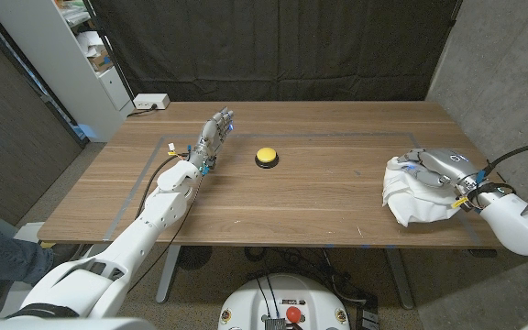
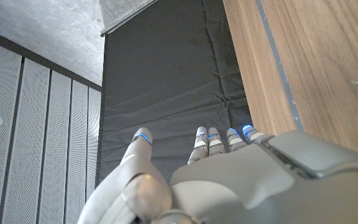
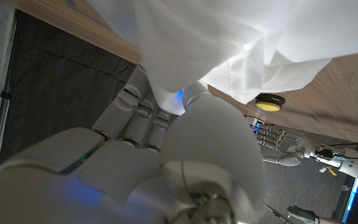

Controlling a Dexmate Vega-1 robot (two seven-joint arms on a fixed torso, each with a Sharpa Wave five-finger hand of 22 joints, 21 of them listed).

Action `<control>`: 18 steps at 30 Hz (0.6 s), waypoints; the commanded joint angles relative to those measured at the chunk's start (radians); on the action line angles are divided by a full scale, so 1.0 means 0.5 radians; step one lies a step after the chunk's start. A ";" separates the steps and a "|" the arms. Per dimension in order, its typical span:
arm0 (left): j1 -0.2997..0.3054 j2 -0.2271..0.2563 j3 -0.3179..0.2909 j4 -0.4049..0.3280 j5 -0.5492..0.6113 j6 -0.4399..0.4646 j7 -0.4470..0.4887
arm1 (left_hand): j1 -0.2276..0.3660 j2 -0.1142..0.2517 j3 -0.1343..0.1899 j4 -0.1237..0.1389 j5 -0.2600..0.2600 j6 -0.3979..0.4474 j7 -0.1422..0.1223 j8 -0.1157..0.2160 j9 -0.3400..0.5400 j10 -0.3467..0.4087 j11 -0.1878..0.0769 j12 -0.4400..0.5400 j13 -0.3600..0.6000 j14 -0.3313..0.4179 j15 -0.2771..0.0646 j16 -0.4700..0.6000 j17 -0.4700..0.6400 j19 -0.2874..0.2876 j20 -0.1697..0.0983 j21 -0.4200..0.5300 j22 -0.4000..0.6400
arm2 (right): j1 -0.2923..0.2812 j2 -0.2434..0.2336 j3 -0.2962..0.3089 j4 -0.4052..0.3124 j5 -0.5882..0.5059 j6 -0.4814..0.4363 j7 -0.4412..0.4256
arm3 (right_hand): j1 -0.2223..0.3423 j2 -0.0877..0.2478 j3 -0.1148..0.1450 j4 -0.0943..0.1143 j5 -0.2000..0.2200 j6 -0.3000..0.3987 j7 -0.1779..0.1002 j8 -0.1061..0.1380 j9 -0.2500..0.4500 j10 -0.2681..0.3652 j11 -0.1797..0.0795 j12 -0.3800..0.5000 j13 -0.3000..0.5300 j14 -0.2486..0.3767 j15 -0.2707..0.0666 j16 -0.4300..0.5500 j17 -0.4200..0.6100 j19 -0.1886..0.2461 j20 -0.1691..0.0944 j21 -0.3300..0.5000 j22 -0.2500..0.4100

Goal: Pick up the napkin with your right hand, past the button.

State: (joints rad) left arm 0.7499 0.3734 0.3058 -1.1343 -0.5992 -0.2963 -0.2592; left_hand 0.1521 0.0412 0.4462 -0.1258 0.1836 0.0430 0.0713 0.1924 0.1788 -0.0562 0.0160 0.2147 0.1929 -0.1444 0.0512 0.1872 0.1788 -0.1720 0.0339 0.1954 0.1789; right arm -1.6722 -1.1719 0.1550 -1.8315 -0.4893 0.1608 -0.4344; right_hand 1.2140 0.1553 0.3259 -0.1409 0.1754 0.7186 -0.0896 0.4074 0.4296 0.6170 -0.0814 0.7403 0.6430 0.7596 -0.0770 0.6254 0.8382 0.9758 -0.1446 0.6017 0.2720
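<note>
Napkin of white crumpled cloth (image 1: pixel 409 200) hangs at three o'clock over your wooden desk (image 1: pixel 291 206); your right hand (image 1: pixel 440 167) has its fingers (image 3: pixel 143 113) pinching it; yellow round button (image 1: pixel 266 157) sits centre; left hand (image 1: pixel 214 136) stands open-fingered at ten o'clock.

Table (image 1: pixel 319 206): wood, brown, visible grain, matt-satin finish. Napkin (image 1: pixel 411 197): white cloth, thin, soft, creased, slightly translucent in right wrist view. Button (image 1: pixel 266 157): yellow glossy plastic dome on dark base. Right hand (image 1: pixel 438 167) and left hand (image 1: pixel 211 139): smooth pale grey plastic shells, slight sheen. Backdrop curtain (image 1: pixel 273 46): black matt fabric, wrinkled.
</note>
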 commanded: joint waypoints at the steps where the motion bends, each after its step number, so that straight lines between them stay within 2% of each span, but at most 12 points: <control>1: -0.003 0.000 -0.002 0.011 -0.005 -0.012 -0.010 | 0.023 0.001 -0.005 0.003 0.002 0.006 0.011 -0.005 0.007 -0.004 0.003 -0.001 0.010 -0.020 0.008 0.000 0.006 -0.042 0.010 0.008 0.007 | -0.024 0.219 0.216 -0.100 -0.130 0.098 0.161 | 0.016 0.002 -0.003 0.009 0.016 0.011 -0.007 0.007 0.011 0.015 -0.001 0.018 0.005 0.018 -0.264 -0.009 0.013 -0.008 -0.142 0.020 0.010; 9: -0.015 -0.005 -0.003 0.032 -0.009 -0.018 -0.028 | 0.024 0.003 -0.006 0.003 0.002 0.011 0.009 -0.003 0.007 -0.002 -0.004 -0.001 0.010 -0.020 0.007 0.000 0.006 -0.043 0.007 0.008 0.007 | -0.022 0.370 0.341 -0.200 -0.193 0.158 0.254 | 0.007 0.004 -0.007 0.017 0.015 0.018 -0.006 0.007 0.011 0.020 -0.003 0.020 0.002 0.026 -0.261 -0.026 0.023 -0.012 -0.141 0.040 0.011; 18: -0.032 -0.006 -0.001 0.054 -0.009 -0.020 -0.052 | 0.025 0.004 -0.009 0.003 0.002 0.011 0.010 -0.003 0.007 -0.003 -0.001 -0.001 0.010 -0.021 0.006 0.000 0.006 -0.044 0.007 0.008 0.007 | 0.012 0.500 0.416 -0.263 -0.272 0.213 0.338 | -0.001 0.004 -0.010 0.023 0.016 0.024 -0.004 0.008 0.014 0.027 -0.006 0.024 0.000 0.035 -0.256 -0.040 0.036 -0.020 -0.140 0.059 0.011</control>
State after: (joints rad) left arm 0.7439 0.3723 0.3055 -1.1204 -0.6018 -0.3038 -0.2724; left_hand 0.1560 0.0451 0.4465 -0.1255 0.1836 0.0430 0.0713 0.1924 0.1789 -0.0563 0.0160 0.2147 0.1929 -0.1498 0.0566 0.1872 0.1788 -0.1721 0.0339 0.1954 0.1789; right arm -1.6802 -1.0070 0.3027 -1.9192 -0.5793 0.2309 -0.3212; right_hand 1.2140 0.1551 0.3199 -0.1349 0.1754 0.7220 -0.0930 0.4073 0.4339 0.6216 -0.0859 0.7473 0.6412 0.7667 -0.0843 0.6097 0.8527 0.9740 -0.1465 0.6253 0.2770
